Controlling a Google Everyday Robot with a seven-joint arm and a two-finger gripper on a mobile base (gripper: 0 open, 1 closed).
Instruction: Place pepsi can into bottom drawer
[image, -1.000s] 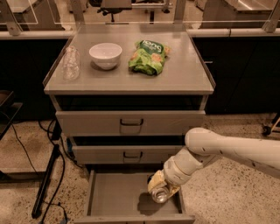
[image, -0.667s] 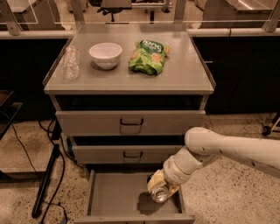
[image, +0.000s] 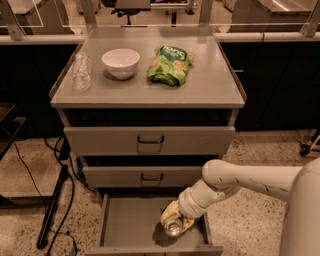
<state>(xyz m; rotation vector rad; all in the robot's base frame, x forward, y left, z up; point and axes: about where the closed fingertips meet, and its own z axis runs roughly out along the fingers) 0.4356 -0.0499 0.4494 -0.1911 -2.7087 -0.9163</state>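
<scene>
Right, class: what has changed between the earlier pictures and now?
The gripper, with the can at its tip, has shifted slightly left and lower into the open bottom drawer. Nothing was visibly let go. The bowl, bag and clear bottle on the cabinet top stayed put.

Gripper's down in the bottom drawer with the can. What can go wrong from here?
1. The pepsi can is at the gripper, low inside the bottom drawer, with its silver end toward the camera. If it is not upright, it may roll on the flat floor once released.
2. The arm reaches in close under the middle drawer. A straight upward retreat could clip that drawer's front.
</scene>
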